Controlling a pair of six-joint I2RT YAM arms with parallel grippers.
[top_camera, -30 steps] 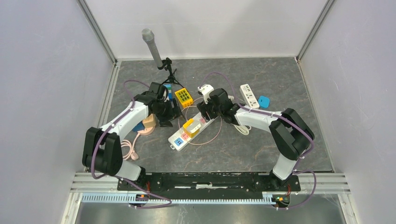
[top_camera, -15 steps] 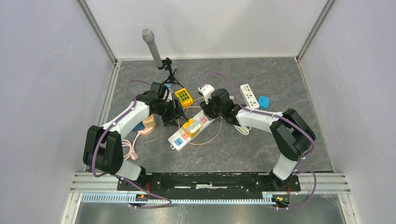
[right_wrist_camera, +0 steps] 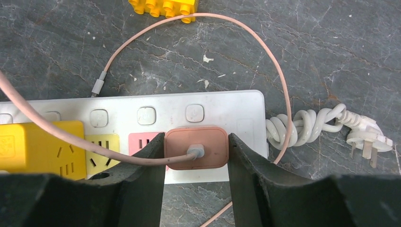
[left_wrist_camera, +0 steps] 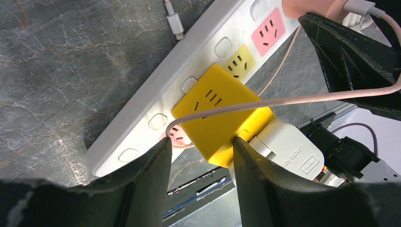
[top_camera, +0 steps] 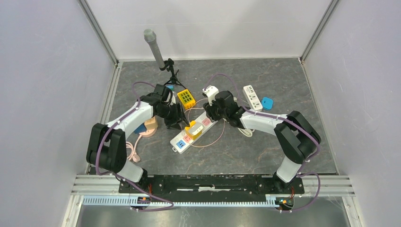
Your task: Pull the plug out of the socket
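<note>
A white power strip [top_camera: 181, 141] lies at the table's middle. A pink plug [right_wrist_camera: 196, 147] with a pink cable sits in its end socket. My right gripper [right_wrist_camera: 196, 142] is shut on this plug, one finger pressed on each side; it also shows in the top view [top_camera: 211, 113]. A yellow adapter [left_wrist_camera: 220, 113] sits in the strip's middle, with a white adapter [left_wrist_camera: 288, 153] on its side. My left gripper [left_wrist_camera: 201, 142] is open and straddles the yellow adapter's near corner; the right finger touches it, the left finger stands off. It shows in the top view [top_camera: 178, 118].
A yellow toy brick [top_camera: 186, 98] and a microphone on a tripod [top_camera: 156, 47] stand behind the strip. A second white strip [top_camera: 252, 97] and a blue piece [top_camera: 267, 102] lie at the right. The strip's coiled white cord and plug [right_wrist_camera: 321, 125] lie beside it.
My left gripper has barely moved, staying by the yellow adapter. My right gripper has stayed at the pink plug, closing on it.
</note>
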